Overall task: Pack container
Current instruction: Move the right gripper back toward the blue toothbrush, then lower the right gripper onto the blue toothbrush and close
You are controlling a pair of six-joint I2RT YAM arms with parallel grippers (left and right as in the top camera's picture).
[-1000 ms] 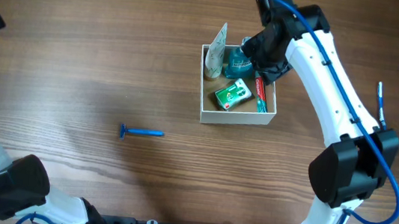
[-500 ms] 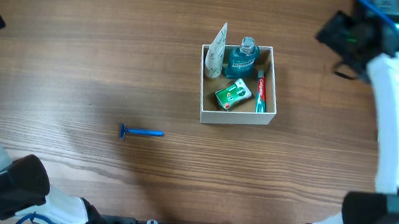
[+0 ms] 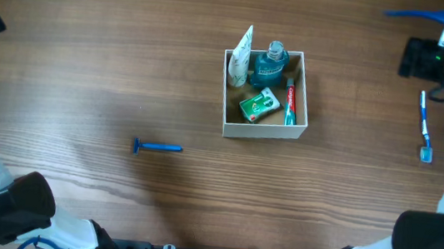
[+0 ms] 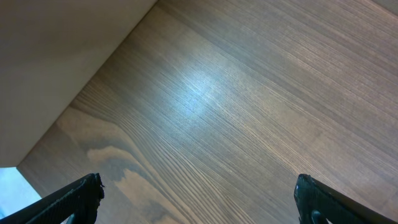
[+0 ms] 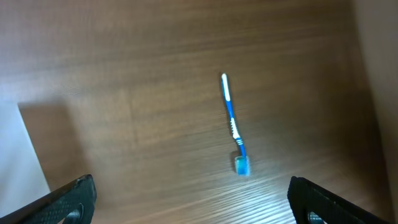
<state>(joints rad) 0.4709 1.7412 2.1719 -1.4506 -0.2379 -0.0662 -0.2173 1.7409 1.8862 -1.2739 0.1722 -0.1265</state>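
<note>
Well right of the container (image 3: 261, 131), the right gripper (image 5: 189, 188) is held empty, jaws apart, above the toothbrush (image 5: 232, 121), presumably for pickup; the left gripper (image 4: 198, 186) is likewise spread.

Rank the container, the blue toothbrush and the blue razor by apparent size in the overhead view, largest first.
1. container, clearly largest
2. blue toothbrush, thin but longer than the razor
3. blue razor, shortest

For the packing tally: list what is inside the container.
Inside the container: a white tube leaning in one corner, a teal bottle, a green packet and a red-and-white toothpaste tube along one wall. Whatever may lie beneath them is covered.
</note>
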